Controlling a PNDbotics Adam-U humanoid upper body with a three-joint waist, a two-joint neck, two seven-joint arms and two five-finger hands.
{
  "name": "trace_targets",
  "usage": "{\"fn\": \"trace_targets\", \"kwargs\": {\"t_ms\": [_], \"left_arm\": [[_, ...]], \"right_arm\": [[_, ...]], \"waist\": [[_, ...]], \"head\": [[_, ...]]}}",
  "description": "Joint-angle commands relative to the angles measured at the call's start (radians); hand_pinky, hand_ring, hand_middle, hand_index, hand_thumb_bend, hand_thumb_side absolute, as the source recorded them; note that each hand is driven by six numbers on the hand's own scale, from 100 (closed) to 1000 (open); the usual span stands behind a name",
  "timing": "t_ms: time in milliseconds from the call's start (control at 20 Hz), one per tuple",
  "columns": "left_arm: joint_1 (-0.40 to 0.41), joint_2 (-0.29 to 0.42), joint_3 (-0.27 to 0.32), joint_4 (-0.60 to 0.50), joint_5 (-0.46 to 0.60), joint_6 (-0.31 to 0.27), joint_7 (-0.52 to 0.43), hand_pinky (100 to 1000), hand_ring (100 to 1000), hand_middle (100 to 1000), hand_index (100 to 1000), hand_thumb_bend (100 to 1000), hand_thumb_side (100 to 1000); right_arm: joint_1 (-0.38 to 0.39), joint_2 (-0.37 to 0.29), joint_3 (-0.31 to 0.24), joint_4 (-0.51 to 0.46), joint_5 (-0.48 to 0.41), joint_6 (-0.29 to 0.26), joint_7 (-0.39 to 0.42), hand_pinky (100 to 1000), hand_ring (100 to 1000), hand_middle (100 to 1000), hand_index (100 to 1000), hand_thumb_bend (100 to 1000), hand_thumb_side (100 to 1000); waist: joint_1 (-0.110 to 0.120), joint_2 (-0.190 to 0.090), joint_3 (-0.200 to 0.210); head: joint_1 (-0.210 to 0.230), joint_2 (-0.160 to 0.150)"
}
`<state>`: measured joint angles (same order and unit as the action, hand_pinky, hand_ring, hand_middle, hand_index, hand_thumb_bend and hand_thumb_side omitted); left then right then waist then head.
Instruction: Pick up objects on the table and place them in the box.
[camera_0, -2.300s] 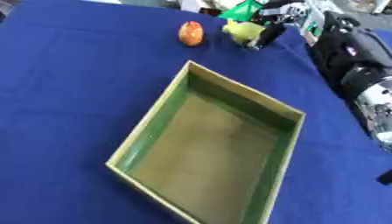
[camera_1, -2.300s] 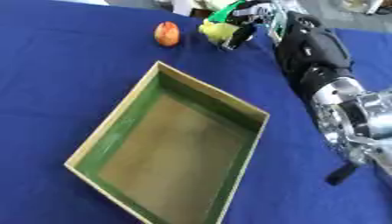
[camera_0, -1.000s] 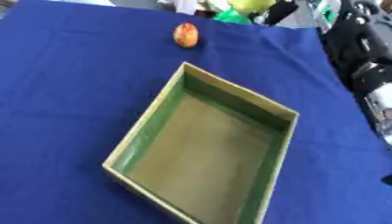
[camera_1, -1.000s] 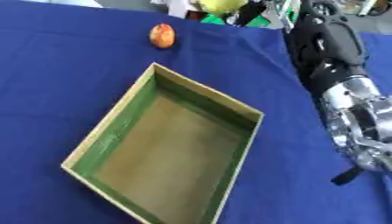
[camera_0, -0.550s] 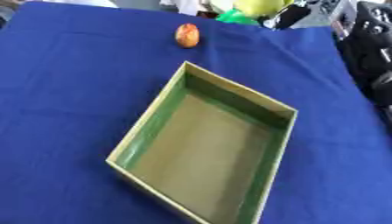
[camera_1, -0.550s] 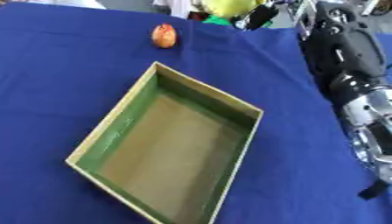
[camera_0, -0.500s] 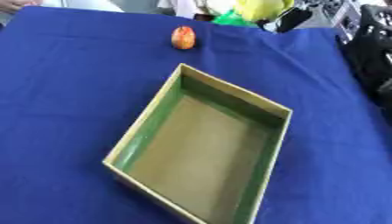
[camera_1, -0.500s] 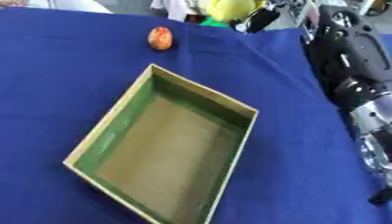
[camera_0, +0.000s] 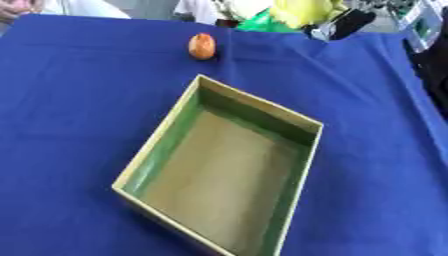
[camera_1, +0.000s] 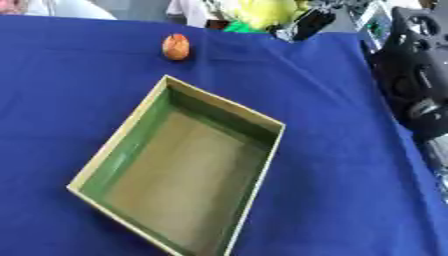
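An open box (camera_0: 164, 146) with green inner walls and a tan floor lies askew in the middle of the blue table; nothing is inside it. A small orange rounded object (camera_0: 202, 46) rests on the cloth beyond the box's far corner. At the top edge a yellow object (camera_1: 256, 11) is held up above the table's far side, with my right hand (camera_1: 308, 22) curled against its right side. The hand's dark fingers are partly cut off by the top edge. My black right arm (camera_1: 411, 65) runs down the right side. My left hand does not show.
The blue cloth (camera_0: 79, 100) covers the whole table and lies bare to the left of and in front of the box. Light clothing of people (camera_0: 83, 7) shows beyond the far edge at the upper left.
The yellow object has gone from the cloth near the orange object up to the top edge, in my right hand. The orange object and the box keep their places.
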<state>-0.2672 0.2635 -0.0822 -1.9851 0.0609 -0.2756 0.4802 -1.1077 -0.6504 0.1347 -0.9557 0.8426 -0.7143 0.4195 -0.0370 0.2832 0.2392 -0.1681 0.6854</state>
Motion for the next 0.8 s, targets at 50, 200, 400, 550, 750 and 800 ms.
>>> {"fn": "trace_targets", "kwargs": {"t_ms": [50,200,400,550,750,800], "left_arm": [[-0.006,0.007,0.002,-0.015,-0.006,0.005,-0.001,690,766,783,830,387,846],[-0.006,0.007,0.002,-0.015,-0.006,0.006,-0.002,691,766,783,830,387,846],[-0.005,0.008,0.0,-0.015,-0.006,0.007,-0.005,691,767,784,830,386,845],[-0.004,0.007,-0.002,-0.015,-0.005,0.007,-0.006,691,767,784,830,385,845],[-0.003,0.007,-0.004,-0.015,-0.004,0.008,-0.009,692,767,784,830,384,845],[-0.003,0.007,-0.004,-0.015,-0.003,0.008,-0.009,692,767,784,830,384,844]], "right_arm": [[-0.012,-0.041,-0.01,-0.025,-0.057,-0.046,0.022,596,691,616,691,132,422],[-0.011,-0.045,0.009,-0.043,-0.105,-0.065,0.043,595,691,616,691,134,425],[-0.023,-0.039,0.056,-0.06,-0.165,-0.085,0.088,591,689,614,687,138,437],[-0.039,-0.023,0.094,-0.06,-0.211,-0.098,0.124,587,689,615,687,137,449],[-0.062,0.003,0.127,-0.053,-0.271,-0.1,0.175,579,688,615,686,125,454],[-0.067,0.01,0.134,-0.051,-0.285,-0.099,0.188,577,685,614,685,129,460]], "waist": [[0.007,-0.025,-0.003],[0.007,-0.028,-0.005],[0.006,-0.032,-0.007],[0.005,-0.036,-0.01],[0.005,-0.039,-0.017],[0.005,-0.04,-0.018]], "head": [[0.004,0.006],[0.006,0.009],[0.009,0.012],[0.013,0.014],[0.016,0.018],[0.016,0.019]]}}
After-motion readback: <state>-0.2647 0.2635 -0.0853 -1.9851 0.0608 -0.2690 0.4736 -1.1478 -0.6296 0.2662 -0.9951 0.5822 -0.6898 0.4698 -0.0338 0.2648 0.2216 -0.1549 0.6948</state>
